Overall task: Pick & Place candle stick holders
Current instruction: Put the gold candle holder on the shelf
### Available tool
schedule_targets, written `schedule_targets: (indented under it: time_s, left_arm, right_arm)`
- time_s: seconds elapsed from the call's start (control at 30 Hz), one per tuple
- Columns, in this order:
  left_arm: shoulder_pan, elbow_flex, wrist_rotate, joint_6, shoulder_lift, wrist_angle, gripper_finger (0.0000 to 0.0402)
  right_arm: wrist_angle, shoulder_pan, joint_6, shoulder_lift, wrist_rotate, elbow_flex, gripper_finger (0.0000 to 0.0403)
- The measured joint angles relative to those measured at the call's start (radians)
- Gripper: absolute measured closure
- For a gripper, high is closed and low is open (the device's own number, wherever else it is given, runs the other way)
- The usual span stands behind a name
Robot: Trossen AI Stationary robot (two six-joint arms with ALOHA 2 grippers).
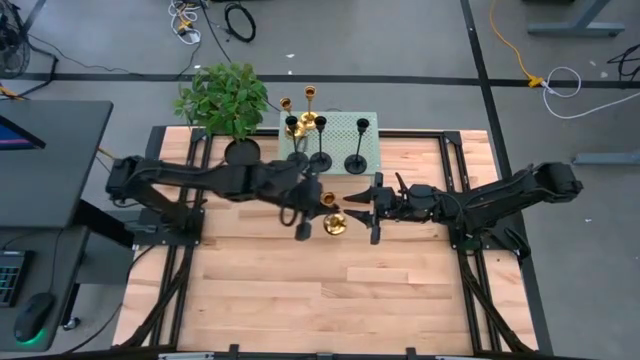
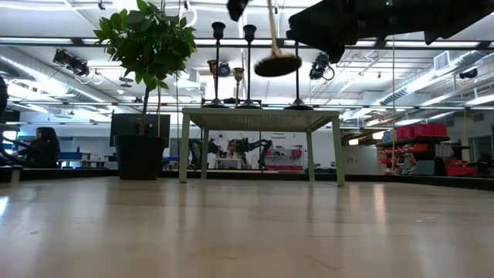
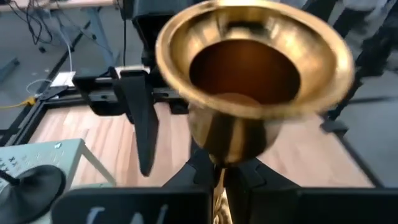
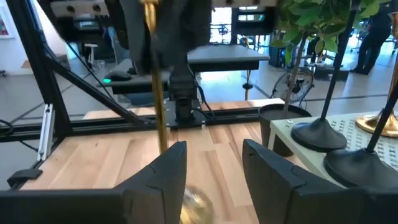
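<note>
Item: gold candle holder [image 1: 334, 218], centre of the high view, lifted clear of the table [image 1: 300, 300].

Left gripper [image 1: 318, 205]: clenched on its thin stem.

Right gripper [image 1: 362, 212]: fingers parted, empty, just beside the gold base.

Other holders [image 1: 320, 135]: on the small pale stand [image 1: 370, 125], upper centre.

Risks I see: stem slipping or tilting in the pinch; the two grippers colliding; base clipping the standing holders or plant [image 1: 222, 98] on approach.

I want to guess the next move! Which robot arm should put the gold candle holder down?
Probably the right arm. The left gripper is already shut on the gold candle holder, lifted off the table. The right gripper waits open beside it, holding nothing.
</note>
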Motion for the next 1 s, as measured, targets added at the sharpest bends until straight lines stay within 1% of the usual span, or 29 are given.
schedule_targets:
  time_s: [0.1,0.33,0.5,0.73,0.87,1.0]
  left_arm:
    - [0.014,0.091,-0.001,0.027,0.071,-0.082,0.0387]
    - [0.025,0.238,0.002,0.091,0.172,-0.149,0.0387]
    - [0.027,0.266,0.038,0.097,0.191,-0.153,0.0386]
    - [0.027,0.266,0.038,0.112,0.191,-0.151,0.0386]
    - [0.027,0.267,0.038,0.112,0.191,-0.151,0.0386]
    - [0.028,0.267,0.037,0.113,0.191,-0.151,0.0386]
  right_arm:
    - [0.016,0.0,0.0,0.003,-0.002,0.0,0.0245]
    - [0.032,0.0,0.001,0.004,-0.004,0.0,0.0245]
    - [0.033,0.0,0.001,0.004,-0.004,0.0,0.0245]
    - [0.036,0.0,0.001,0.004,-0.003,0.0,0.0248]
    - [0.038,0.0,0.002,0.004,-0.003,0.0,0.0272]
    - [0.038,0.001,-0.007,0.004,-0.009,0.0,0.0319]
